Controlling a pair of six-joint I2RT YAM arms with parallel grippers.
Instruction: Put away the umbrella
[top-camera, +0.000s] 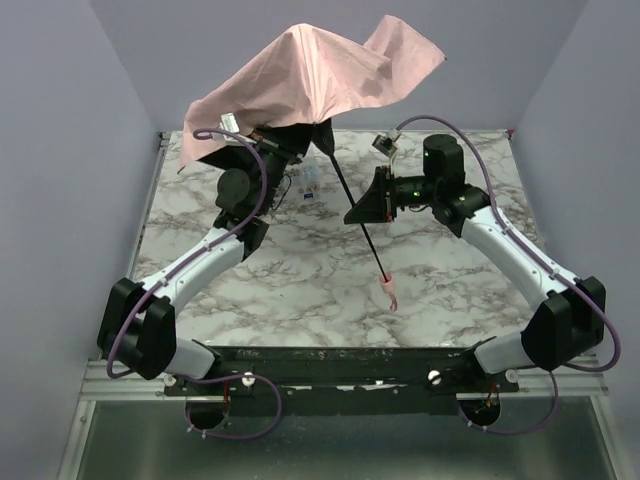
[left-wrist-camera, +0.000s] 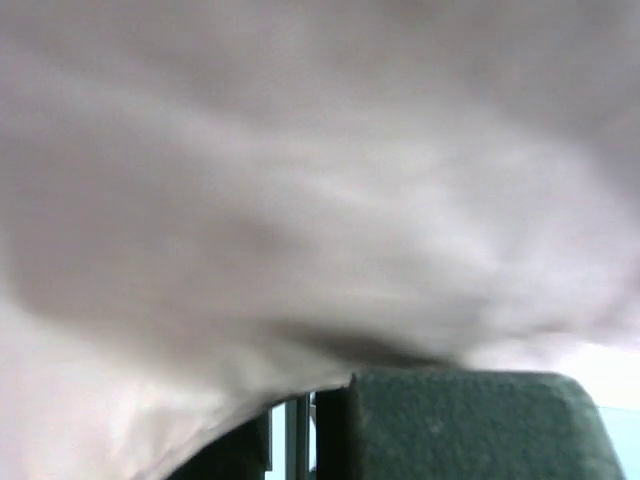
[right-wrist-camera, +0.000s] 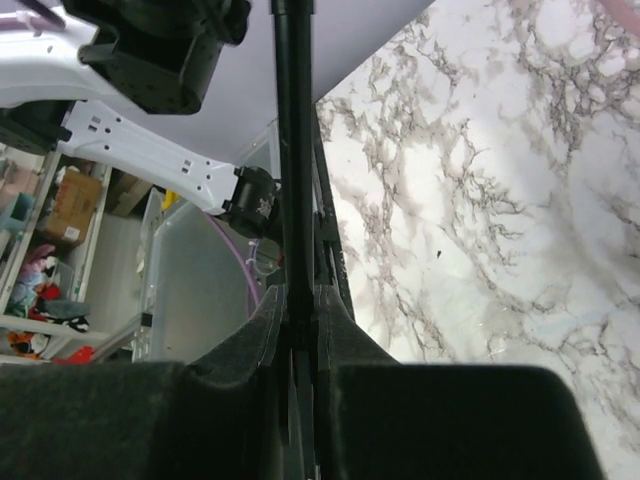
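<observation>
Pale pink canopy (left-wrist-camera: 300, 200) cloth lies right against the left wrist lens, blurred and filling nearly all of that view. Below it only one dark finger pad (left-wrist-camera: 460, 425) of the left gripper (left-wrist-camera: 305, 440) shows clearly, and those jaws are nearly shut, though I cannot tell whether they are pinching the cloth.

The marble table (top-camera: 300, 290) carries everything. Over its far left part the umbrella (top-camera: 310, 75) is held up off the surface. Its canopy is slack and crumpled and drapes over the wrist of the left arm (top-camera: 200, 260), hiding that gripper and the tabletop beneath from the overhead view. The right arm (top-camera: 510, 250) reaches in from the right, with a purple cable (top-camera: 470, 135) looping over it.

The thin black shaft (top-camera: 372, 252) slants down from under the canopy toward the near middle of the table. The right gripper (top-camera: 355, 212) is clamped tight on it about halfway along, and its wrist view shows both fingers (right-wrist-camera: 345, 340) pressed to the shaft's sides. Whether the small pink handle (top-camera: 387, 290) at the low end touches the marble cannot be told.

A small white camera sits on the left wrist, at the canopy edge. A tiny orange-and-white gadget (top-camera: 385, 147) shows near the far edge, beside the right arm's wrist
</observation>
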